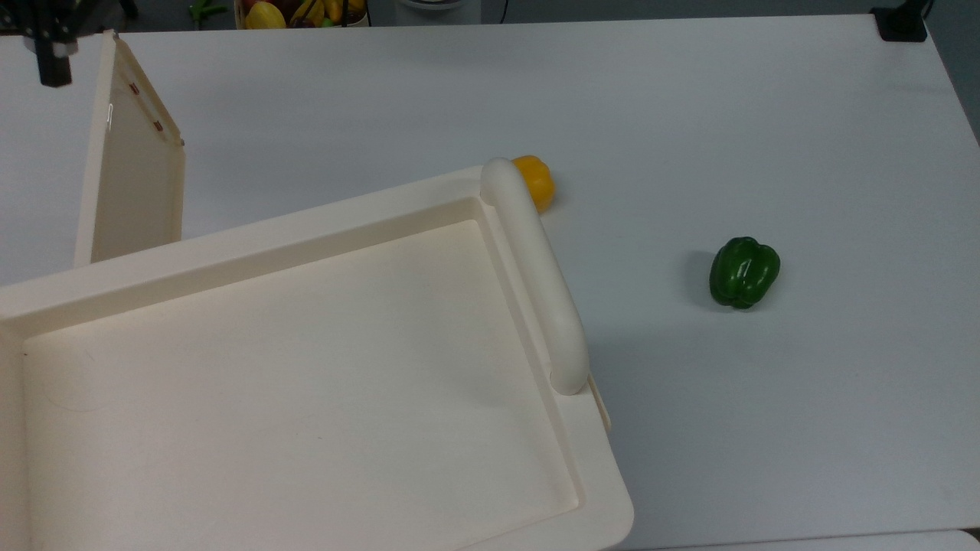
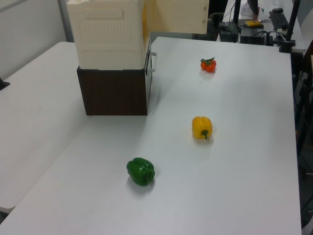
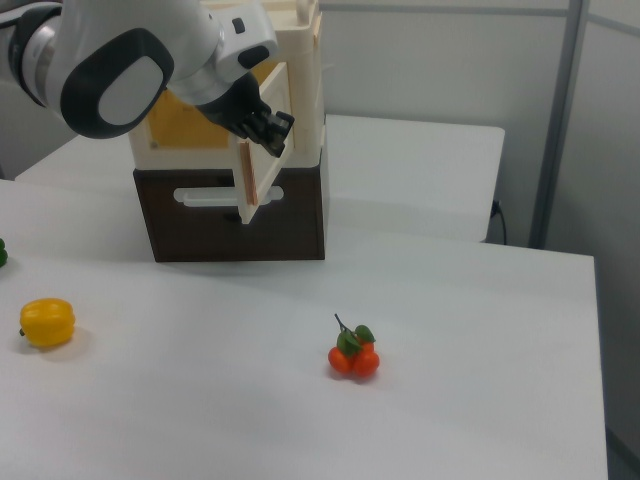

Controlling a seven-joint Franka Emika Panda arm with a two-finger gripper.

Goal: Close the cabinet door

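Thin cream rectangular cabinet door (image 1: 130,164) swung wide open from the large cream plastic cabinet (image 1: 306,367).
Its brown-fitted inner face is seen at the top view's left; the panel stands upright, edge-on in the right view.

The arm (image 3: 140,60) is glossy white and bulky, built of rounded shells. One joint carries a big round cap, pale grey, ringed by a thick black band. A small dark square marking sits on the white casing near the wrist. The tool (image 3: 268,128) at its end is black and blocky.
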